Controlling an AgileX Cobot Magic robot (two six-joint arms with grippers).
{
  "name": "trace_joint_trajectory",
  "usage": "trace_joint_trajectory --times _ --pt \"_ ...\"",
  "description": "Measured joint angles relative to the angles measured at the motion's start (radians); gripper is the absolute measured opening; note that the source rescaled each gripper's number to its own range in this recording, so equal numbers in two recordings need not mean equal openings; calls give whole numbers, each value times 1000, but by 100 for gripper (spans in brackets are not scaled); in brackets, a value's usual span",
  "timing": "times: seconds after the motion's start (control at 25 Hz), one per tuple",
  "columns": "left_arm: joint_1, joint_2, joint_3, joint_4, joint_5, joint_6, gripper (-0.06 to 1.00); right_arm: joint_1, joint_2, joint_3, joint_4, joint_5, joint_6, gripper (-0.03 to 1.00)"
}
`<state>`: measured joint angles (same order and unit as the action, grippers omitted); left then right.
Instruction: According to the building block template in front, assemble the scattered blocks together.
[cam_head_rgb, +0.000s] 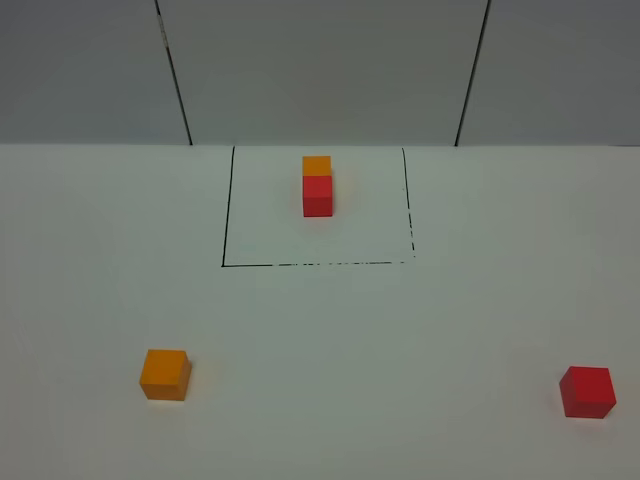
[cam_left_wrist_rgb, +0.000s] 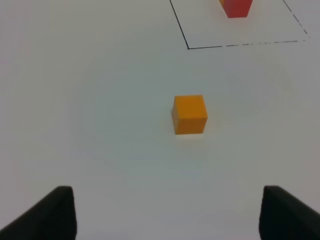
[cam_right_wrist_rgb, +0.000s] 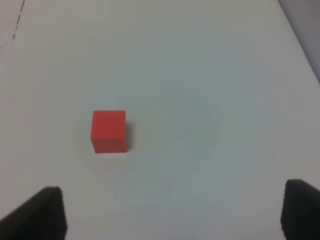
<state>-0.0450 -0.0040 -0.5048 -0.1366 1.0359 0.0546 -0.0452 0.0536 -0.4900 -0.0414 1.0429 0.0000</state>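
Note:
The template, an orange cube (cam_head_rgb: 317, 165) joined to a red cube (cam_head_rgb: 318, 196), stands inside a thin black rectangle outline (cam_head_rgb: 224, 220) at the back middle. A loose orange cube (cam_head_rgb: 165, 375) lies front left; it also shows in the left wrist view (cam_left_wrist_rgb: 190, 114). A loose red cube (cam_head_rgb: 587, 392) lies front right; it also shows in the right wrist view (cam_right_wrist_rgb: 109, 131). My left gripper (cam_left_wrist_rgb: 167, 215) is open and empty, well short of the orange cube. My right gripper (cam_right_wrist_rgb: 172, 215) is open and empty, short of the red cube. Neither arm shows in the high view.
The white table (cam_head_rgb: 380, 340) ends at a grey panelled wall (cam_head_rgb: 320, 70) behind the outline. In the left wrist view the outline's corner (cam_left_wrist_rgb: 188, 48) and the template's red cube (cam_left_wrist_rgb: 237, 7) show beyond the orange cube.

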Motion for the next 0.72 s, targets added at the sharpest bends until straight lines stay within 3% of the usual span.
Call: trace_joint_trajectory --times 0.72 --pt "0 0 0 0 0 1 96 0 0 0 0 0 0 73"
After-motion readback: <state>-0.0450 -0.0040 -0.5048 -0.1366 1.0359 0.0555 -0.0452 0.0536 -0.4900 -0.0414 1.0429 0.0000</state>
